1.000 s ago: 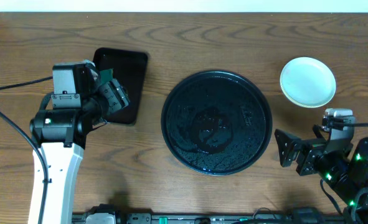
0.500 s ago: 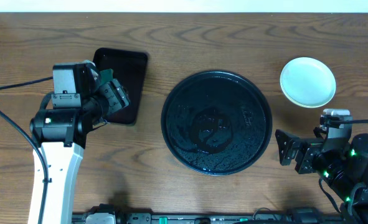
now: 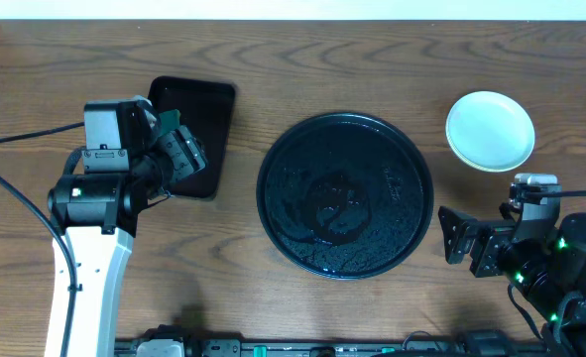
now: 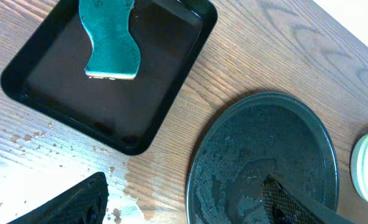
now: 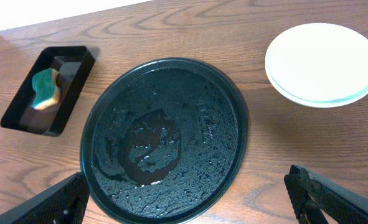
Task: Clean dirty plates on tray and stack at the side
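Observation:
The round black tray [image 3: 344,193] lies mid-table with no plate on it, its floor covered in a wet film [image 5: 165,137]. The plates [image 3: 490,130] sit stacked on the wood to the tray's upper right; the top one looks clean and pale [image 5: 324,62]. My left gripper [image 3: 181,154] hovers open over the near edge of the small rectangular tray, and nothing sits between its fingers [image 4: 184,208]. My right gripper [image 3: 468,246] stands open just right of the round tray, below the plates, also holding nothing [image 5: 193,205].
A small rectangular black tray [image 3: 198,119] at the left holds a green sponge [image 4: 109,43]. Water drops and a wet patch [image 4: 127,186] mark the wood between the two trays. The table's far edge runs along the top.
The right arm has shifted very slightly. Everything else is as it was.

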Motion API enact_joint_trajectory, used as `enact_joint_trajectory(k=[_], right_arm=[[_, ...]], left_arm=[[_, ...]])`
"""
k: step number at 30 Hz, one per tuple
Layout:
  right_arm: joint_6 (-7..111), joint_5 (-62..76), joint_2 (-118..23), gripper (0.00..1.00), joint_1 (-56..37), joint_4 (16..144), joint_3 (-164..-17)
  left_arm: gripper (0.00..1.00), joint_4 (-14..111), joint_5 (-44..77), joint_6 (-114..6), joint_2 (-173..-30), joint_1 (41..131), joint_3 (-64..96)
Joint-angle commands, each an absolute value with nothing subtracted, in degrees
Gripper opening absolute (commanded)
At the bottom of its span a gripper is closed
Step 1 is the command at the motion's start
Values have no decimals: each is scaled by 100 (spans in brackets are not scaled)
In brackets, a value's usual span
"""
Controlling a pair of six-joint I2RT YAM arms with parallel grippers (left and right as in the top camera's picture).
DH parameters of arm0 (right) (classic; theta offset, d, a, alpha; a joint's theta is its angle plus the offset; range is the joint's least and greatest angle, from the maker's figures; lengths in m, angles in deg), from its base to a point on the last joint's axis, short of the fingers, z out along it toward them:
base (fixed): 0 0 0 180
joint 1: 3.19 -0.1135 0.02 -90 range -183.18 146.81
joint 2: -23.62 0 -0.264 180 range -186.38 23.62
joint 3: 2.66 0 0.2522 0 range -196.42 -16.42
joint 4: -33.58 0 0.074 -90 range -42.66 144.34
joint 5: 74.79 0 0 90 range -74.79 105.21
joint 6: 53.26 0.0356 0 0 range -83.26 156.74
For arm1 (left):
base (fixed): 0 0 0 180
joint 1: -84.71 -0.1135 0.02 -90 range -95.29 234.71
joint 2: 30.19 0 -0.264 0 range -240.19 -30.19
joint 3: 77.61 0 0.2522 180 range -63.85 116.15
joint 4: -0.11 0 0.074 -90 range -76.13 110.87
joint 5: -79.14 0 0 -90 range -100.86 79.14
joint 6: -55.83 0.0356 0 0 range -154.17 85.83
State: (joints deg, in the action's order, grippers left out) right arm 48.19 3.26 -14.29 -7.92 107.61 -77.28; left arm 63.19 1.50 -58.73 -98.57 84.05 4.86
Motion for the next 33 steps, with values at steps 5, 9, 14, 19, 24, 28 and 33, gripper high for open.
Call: enact_joint_trajectory(k=[5,9,14,19,24,28,33], right_arm=[[4736,361,-1425,99,-932,10769,-7706],[4738,361,-1425,99,-929,10811,-7706],[4738,361,-1425,99,-929,10916,-7704],[4736,361,-1425,99,-929,11089,-7704],[4738,361,-1425,99,-929,11150,-7704],[4738,361,-1425,99,-929,11150,-7704],[4738,361,-1425,99,-929,11150,-7704]], left_arm=[[80,6336,218,-5840,-9877,8411,462],[80,6334,218,-5840,-9877,8411,462],[80,6334,218,-5840,-9877,8411,462],[80,6334,218,-5840,-9877,8411,462],[80,6334,218,-5840,-9877,8411,462],[80,6334,218,-5840,-9877,8411,462],[80,6334,218,-5840,-9877,8411,462]])
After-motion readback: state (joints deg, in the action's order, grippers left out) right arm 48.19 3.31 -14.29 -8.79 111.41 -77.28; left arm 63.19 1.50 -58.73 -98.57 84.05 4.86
